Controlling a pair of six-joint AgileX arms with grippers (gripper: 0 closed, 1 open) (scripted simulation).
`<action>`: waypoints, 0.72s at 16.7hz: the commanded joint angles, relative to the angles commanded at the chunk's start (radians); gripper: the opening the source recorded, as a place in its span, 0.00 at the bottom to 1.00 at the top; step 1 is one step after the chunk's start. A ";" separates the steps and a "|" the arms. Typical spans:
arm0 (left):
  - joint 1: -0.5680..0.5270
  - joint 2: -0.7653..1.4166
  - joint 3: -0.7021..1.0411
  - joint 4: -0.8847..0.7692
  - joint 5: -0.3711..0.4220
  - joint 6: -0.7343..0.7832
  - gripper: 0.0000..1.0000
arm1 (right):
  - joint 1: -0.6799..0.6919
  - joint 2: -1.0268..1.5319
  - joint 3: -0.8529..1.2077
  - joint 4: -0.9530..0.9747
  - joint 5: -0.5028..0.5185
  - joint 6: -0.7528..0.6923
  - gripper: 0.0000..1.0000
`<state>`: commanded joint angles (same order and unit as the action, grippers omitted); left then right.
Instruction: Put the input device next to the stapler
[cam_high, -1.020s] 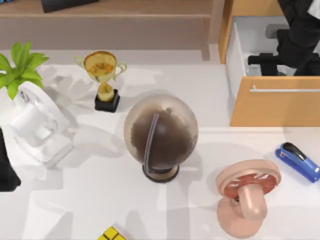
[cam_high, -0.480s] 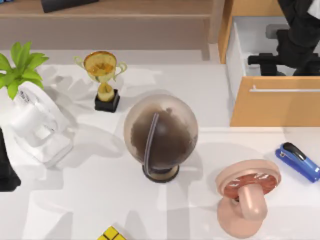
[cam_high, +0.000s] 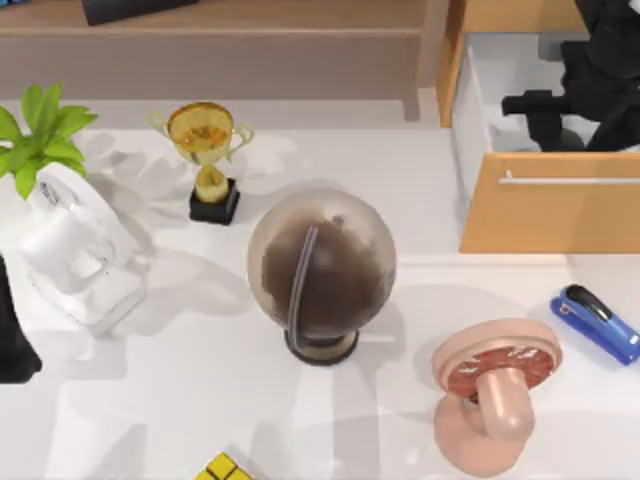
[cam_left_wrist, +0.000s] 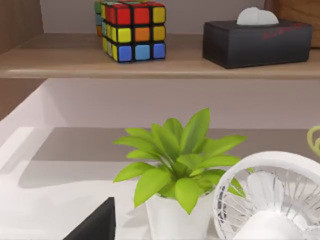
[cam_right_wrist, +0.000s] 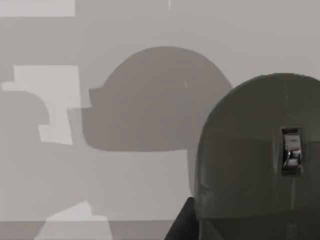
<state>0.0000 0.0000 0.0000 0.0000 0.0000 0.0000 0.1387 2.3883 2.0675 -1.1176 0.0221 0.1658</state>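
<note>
A: Nearest us, what are we seeing?

B: The stapler (cam_high: 596, 322) is lying at the table's right edge, beside the pink fan (cam_high: 494, 388).

A: And farther back?

B: Our right gripper (cam_high: 560, 105) is lifting slightly inside the open drawer (cam_high: 550, 215), with the mouse (cam_right_wrist: 260, 160) close beneath its wrist camera. It is gripped. Our left arm (cam_high: 12, 340) is parked at the left.

white table (cam_high: 200, 350), globe (cam_high: 321, 270), trophy (cam_high: 208, 158), pink fan (cam_high: 493, 385), stapler (cam_high: 597, 322)

Bright, even light; soft overlapping shadows on the white table (cam_high: 200, 400) around the globe (cam_high: 322, 270); a broad rounded shadow behind the input device (cam_right_wrist: 260, 160); no glare.
</note>
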 joint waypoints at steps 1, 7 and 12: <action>0.000 0.000 0.000 0.000 0.000 0.000 1.00 | 0.000 -0.027 -0.012 -0.005 0.000 -0.009 0.00; 0.000 0.000 0.000 0.000 0.000 0.000 1.00 | -0.031 -0.271 -0.104 0.010 -0.006 -0.075 0.00; 0.000 0.000 0.000 0.000 0.000 0.000 1.00 | -0.092 -0.501 -0.253 0.026 -0.016 -0.127 0.00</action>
<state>0.0000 0.0000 0.0000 0.0000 0.0000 0.0000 0.0463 1.8878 1.8144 -1.0921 0.0059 0.0384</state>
